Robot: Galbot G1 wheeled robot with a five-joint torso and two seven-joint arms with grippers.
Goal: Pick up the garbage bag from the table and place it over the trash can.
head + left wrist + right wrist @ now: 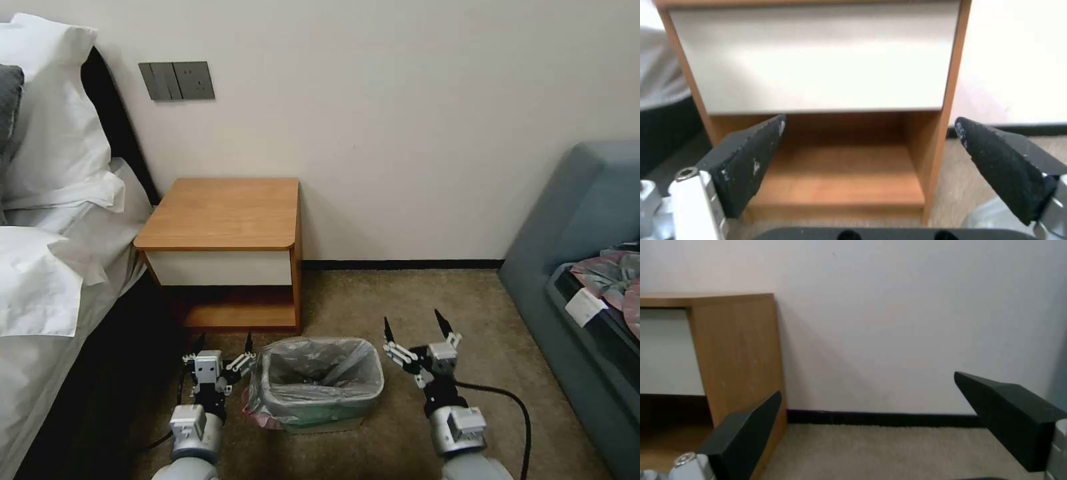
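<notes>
Near the bottom of the head view, the left gripper (223, 345) sits lower left and the right gripper (413, 325) lower right, both with fingers spread wide and holding nothing. Between them, bottom centre, the garbage bag (320, 373) already lines the trash can (325, 420), its edge folded over the rim. To finish well, both arms should lift clear without snagging the thin plastic. Beyond, at mid-left, the table (223, 213) top is bare.

The right tool (869, 426), fingers spread, faces the wall.
</notes>
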